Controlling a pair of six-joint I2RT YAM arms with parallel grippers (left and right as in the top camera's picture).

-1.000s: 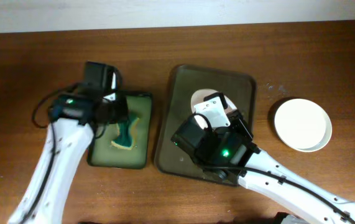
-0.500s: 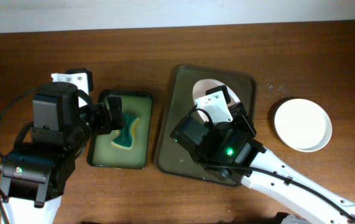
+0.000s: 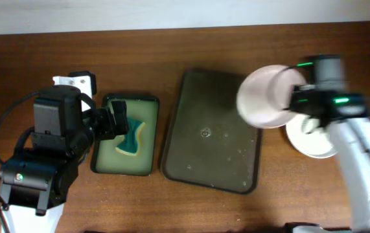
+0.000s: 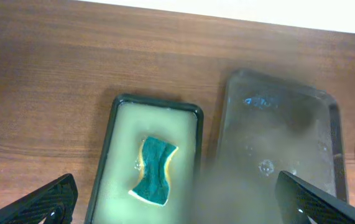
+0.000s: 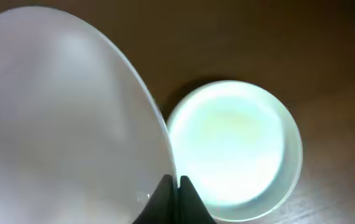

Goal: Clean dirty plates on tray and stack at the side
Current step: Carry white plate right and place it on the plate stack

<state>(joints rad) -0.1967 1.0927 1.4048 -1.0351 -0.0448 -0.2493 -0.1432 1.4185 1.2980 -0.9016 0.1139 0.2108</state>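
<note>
The dark brown tray (image 3: 210, 139) (image 4: 276, 143) lies mid-table with only a few water drops on it. My right gripper (image 3: 293, 97) (image 5: 175, 185) is shut on the rim of a pale plate (image 3: 265, 97) (image 5: 65, 112). It holds that plate tilted in the air, over the tray's right edge. Another white plate (image 3: 299, 141) (image 5: 233, 149) rests on the table just right of the tray, partly under my right arm. My left gripper (image 3: 116, 123) (image 4: 180, 208) hangs open above the sponge tray, holding nothing.
A green-lined tray (image 3: 125, 171) (image 4: 118, 143) left of the brown tray holds a teal and yellow sponge (image 3: 131, 137) (image 4: 155, 171) in pale liquid. Bare wooden table (image 3: 172, 52) surrounds both trays; a white wall edge runs along the back.
My right gripper lifted the pale plate off the brown tray and swung it right toward the white plate. My left gripper opened, let go of the sponge and drew back.
</note>
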